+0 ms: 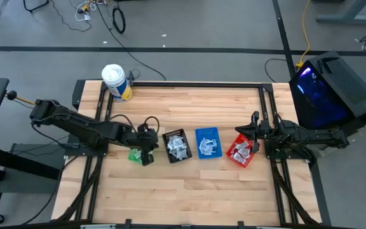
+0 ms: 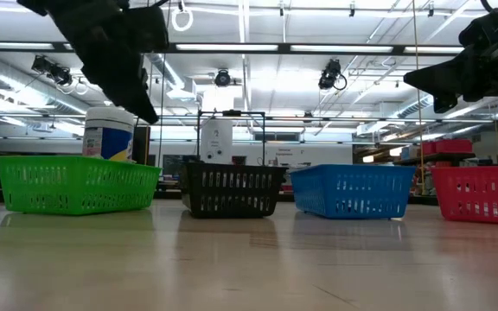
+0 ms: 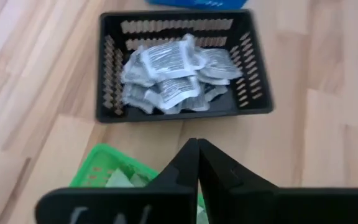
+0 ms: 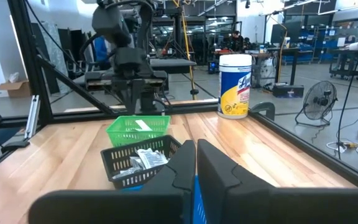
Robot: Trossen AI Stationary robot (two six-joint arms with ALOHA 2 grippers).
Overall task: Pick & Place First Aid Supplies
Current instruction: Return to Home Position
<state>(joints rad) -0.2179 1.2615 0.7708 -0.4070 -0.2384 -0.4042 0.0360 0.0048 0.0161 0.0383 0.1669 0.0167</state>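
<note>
Four small bins stand in a row: green (image 1: 134, 154), black (image 1: 177, 146), blue (image 1: 207, 142) and red (image 1: 241, 152). Silvery-white sachets (image 3: 169, 74) lie piled in the black bin (image 3: 107, 81). More sachets lie in the blue and red bins, and a few pale sachets rest in the green bin (image 4: 129, 132). My left gripper (image 3: 197, 146) hangs shut above the green bin's side nearest the black bin, slanting down, with nothing between its fingers. My right gripper (image 4: 195, 148) is shut and level at the table's right, by the red bin.
A white cylindrical tub (image 1: 116, 83) with a yellow and blue label stands at the far left of the table. A black frame (image 1: 170, 84) runs around the tabletop. Bare wood lies in front of the bins, toward the near edge.
</note>
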